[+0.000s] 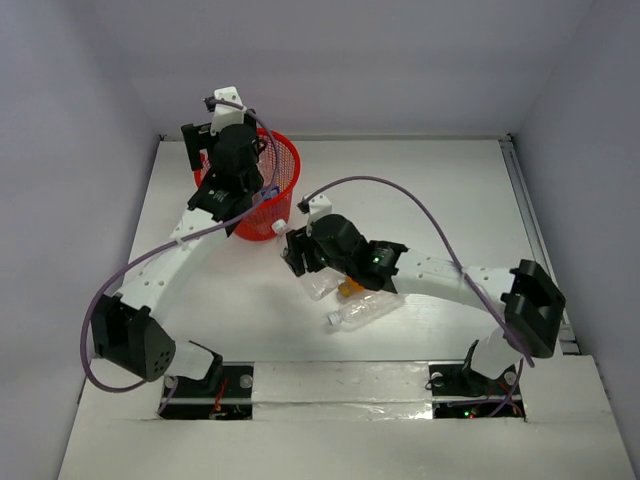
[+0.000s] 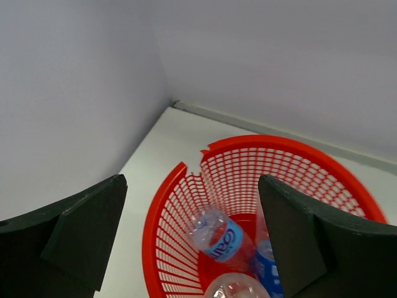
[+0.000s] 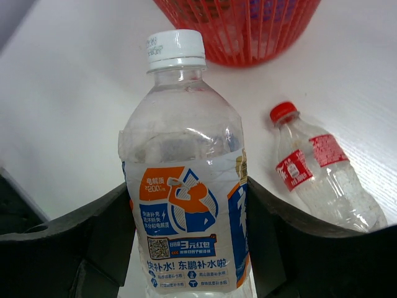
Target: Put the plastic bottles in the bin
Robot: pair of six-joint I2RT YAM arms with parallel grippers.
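The red mesh bin point(image 1: 285, 170) stands at the back left of the table. My left gripper point(image 1: 245, 168) hangs open and empty over it. In the left wrist view point(image 2: 192, 233) the bin point(image 2: 162, 211) holds a clear bottle with a blue label point(image 2: 220, 239), another blue-labelled bottle point(image 2: 267, 270) and a clear one point(image 2: 236, 287). My right gripper point(image 1: 295, 250) is shut on a clear white-capped bottle point(image 1: 281, 229) just right of the bin's base. In the right wrist view point(image 3: 189, 248) the jaws press both sides of its blue-orange label point(image 3: 186, 205).
A red-capped, red-labelled bottle point(image 3: 316, 177) lies on the table beside the held one. In the top view a clear bottle point(image 1: 320, 285), an orange one point(image 1: 350, 288) and another clear bottle point(image 1: 362, 311) lie under my right arm. Walls close in the table.
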